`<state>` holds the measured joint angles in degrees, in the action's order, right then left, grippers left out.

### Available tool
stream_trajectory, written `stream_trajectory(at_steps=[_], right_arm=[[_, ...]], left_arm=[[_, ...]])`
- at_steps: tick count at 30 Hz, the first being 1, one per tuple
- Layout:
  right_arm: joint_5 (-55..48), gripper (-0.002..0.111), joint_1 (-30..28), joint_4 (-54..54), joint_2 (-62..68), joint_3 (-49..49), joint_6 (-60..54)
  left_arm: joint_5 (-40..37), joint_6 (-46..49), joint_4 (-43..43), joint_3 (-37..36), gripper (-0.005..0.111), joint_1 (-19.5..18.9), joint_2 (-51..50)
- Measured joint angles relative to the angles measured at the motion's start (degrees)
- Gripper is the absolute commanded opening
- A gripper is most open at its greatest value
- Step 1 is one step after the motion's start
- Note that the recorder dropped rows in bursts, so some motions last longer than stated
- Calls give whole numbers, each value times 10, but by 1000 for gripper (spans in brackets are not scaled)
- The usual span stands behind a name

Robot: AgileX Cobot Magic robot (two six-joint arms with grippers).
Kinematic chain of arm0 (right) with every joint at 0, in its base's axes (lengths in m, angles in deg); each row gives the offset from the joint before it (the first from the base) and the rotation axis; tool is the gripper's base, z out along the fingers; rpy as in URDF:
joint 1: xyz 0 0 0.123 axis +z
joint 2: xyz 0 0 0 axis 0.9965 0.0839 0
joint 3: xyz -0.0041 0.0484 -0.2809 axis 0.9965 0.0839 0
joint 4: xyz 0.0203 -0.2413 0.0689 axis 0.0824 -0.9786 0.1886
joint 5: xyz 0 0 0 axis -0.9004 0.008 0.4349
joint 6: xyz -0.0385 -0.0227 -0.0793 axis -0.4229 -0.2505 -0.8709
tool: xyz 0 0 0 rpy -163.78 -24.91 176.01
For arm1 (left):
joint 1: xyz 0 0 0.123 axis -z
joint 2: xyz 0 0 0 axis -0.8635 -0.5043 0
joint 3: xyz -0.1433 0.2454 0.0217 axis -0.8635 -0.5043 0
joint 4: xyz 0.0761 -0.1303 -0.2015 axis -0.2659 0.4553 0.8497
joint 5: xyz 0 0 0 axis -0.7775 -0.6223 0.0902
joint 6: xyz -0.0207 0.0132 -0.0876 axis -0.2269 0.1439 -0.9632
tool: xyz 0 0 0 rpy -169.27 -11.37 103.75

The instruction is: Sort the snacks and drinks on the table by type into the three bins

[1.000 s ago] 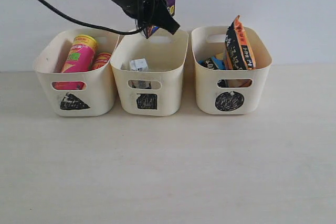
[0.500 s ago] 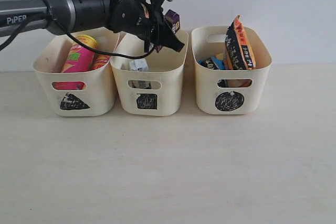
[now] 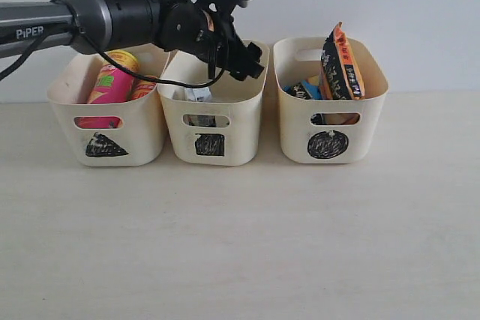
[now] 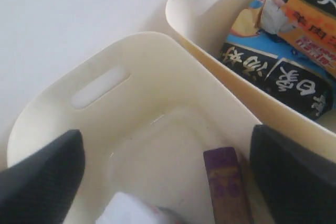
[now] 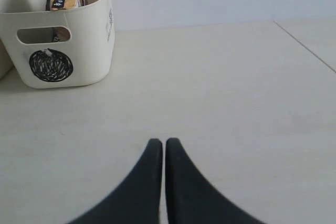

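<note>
Where the exterior view looked across the pale bench (image 3: 240, 245), three cream bins stood in a row along its far side. At the left of the frame was the triangle bin (image 3: 66, 114), holding the pink tube (image 3: 111, 86) at a tilt, with a second tube (image 3: 144, 86) just beside it and mostly hidden. At centre stood the square bin (image 3: 241, 136), with the white carton (image 3: 199, 93) showing inside. To the right was the circle bin (image 3: 369, 129), where the orange-brown bag (image 3: 343, 58) stood on end above the rim and the blue-black bag (image 3: 304, 90) lay low beside it. The left arm reached in from the upper left, and the left gripper (image 3: 241, 65) hung over the square bin, angled down toward its right side.

In the left wrist view, the two fingers (image 4: 42, 182) stood wide apart and held nothing. Between them, down inside the square bin (image 4: 147, 43), lay the purple carton (image 4: 226, 182), close to the finger at the lower right; whether the two touched could not be told. A corner of the white carton (image 4: 128, 211) showed at the bottom edge. In the upper right sat the circle bin (image 4: 181, 3) with both bags inside.

In the right wrist view, the right gripper (image 5: 164, 144) hung low over the bare bench (image 5: 236, 103), its fingers pressed together with nothing between them. The circle bin (image 5: 84, 51) stood in the upper left of the frame, well apart from them.
</note>
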<state>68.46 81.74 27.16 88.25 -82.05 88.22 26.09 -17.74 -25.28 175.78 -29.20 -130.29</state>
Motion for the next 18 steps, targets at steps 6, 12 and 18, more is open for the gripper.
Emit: stream_trajectory(at_steps=[6, 12, 18], right_arm=[[0, 0, 0, 0, 0, 0, 0], [0, 0, 0, 0, 0, 0, 0], [0, 0, 0, 0, 0, 0, 0]], left_arm=[[-96, 1, 0, 0, 9, 0, 26], [-155, 4, -1, -20, 4, 0, 65], [-148, 4, -7, -94, 4, 0, 123]])
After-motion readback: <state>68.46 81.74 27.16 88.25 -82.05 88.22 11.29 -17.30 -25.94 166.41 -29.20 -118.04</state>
